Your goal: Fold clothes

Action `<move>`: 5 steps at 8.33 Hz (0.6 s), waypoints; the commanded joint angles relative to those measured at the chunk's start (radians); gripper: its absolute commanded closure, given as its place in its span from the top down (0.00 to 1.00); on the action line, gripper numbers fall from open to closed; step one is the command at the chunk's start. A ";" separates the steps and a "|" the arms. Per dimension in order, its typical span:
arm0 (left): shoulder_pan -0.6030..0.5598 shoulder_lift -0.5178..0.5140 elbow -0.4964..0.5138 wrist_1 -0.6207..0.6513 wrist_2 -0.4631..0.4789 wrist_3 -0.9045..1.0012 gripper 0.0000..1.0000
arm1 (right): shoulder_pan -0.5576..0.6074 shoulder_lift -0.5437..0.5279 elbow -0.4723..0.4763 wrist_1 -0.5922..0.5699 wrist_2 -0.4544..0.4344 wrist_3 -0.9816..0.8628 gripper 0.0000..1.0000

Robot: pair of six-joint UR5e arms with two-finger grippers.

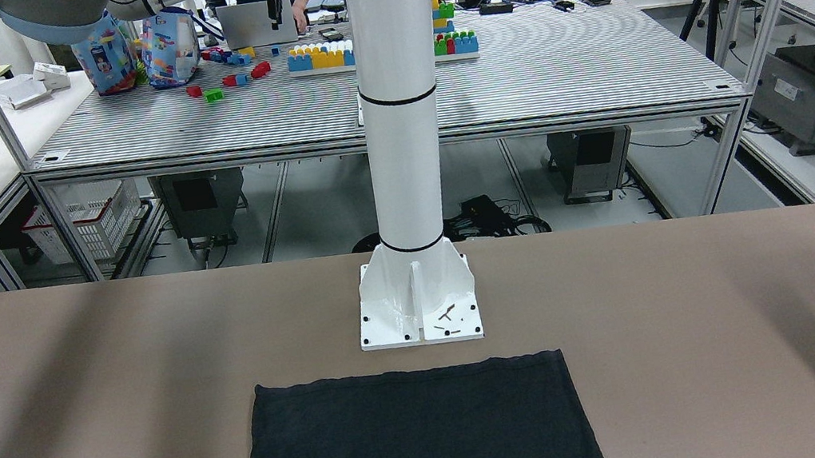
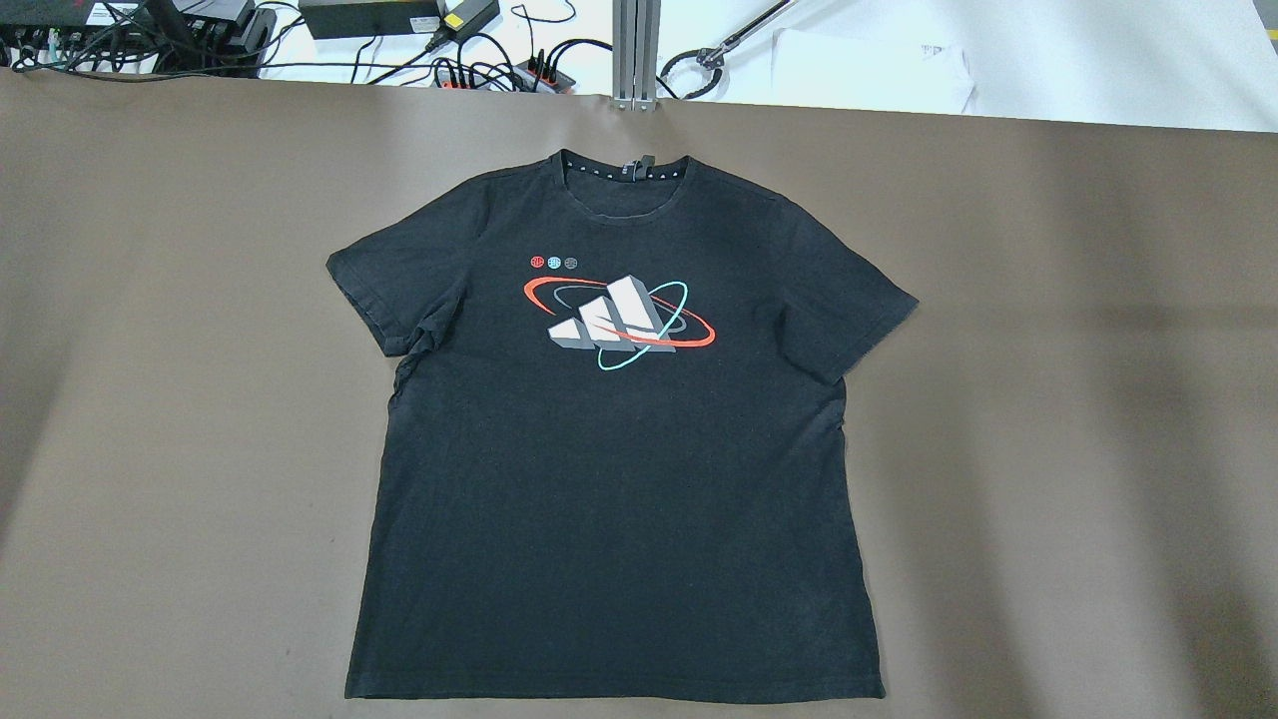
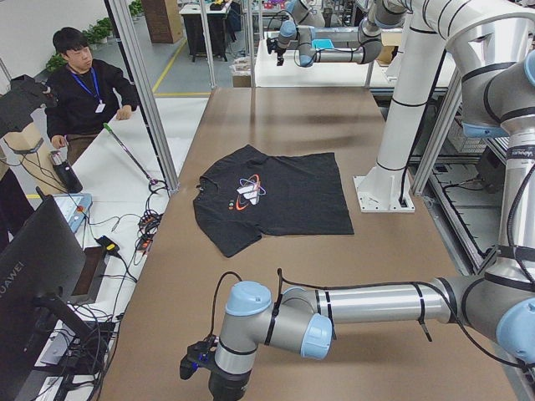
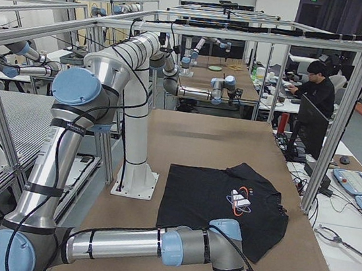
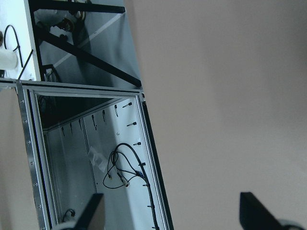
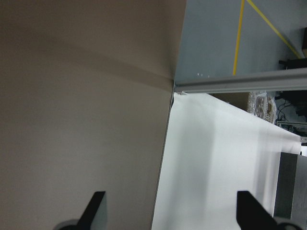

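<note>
- The T-shirt is black and lies flat on the brown tabletop, near its middle, with the front side up.
- On the chest there is a print: white slanted bars with a red ring and a teal ring around them.
- The collar points to the far edge of the tabletop, away from the robot. The hem lies just beside the base of the white pillar and does not touch it.
- Both short sleeves are spread out to the sides. In the overhead view, the cloth has some small wrinkles under the sleeve on the left.
- The left gripper is open, with its two fingertips far from each other and nothing between them. It hangs over the edge of the tabletop, where a metal frame with cables shows below.
- The right gripper is also open and holds nothing. Under it are the edge of the tabletop and a white surface beside it.
- Both grippers are well apart from the T-shirt, one at each end of the tabletop.
- A person in dark clothes sits at the side table.
</note>
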 commanded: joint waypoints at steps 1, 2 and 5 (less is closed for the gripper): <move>0.057 -0.071 -0.002 0.001 -0.006 -0.006 1.00 | -0.062 0.008 -0.004 0.220 0.006 0.001 0.95; 0.063 -0.097 -0.002 -0.003 -0.002 -0.011 1.00 | -0.062 0.000 -0.007 0.279 0.020 0.006 0.95; 0.063 -0.073 0.014 -0.102 0.000 -0.025 1.00 | -0.064 0.000 -0.009 0.276 0.113 0.058 0.95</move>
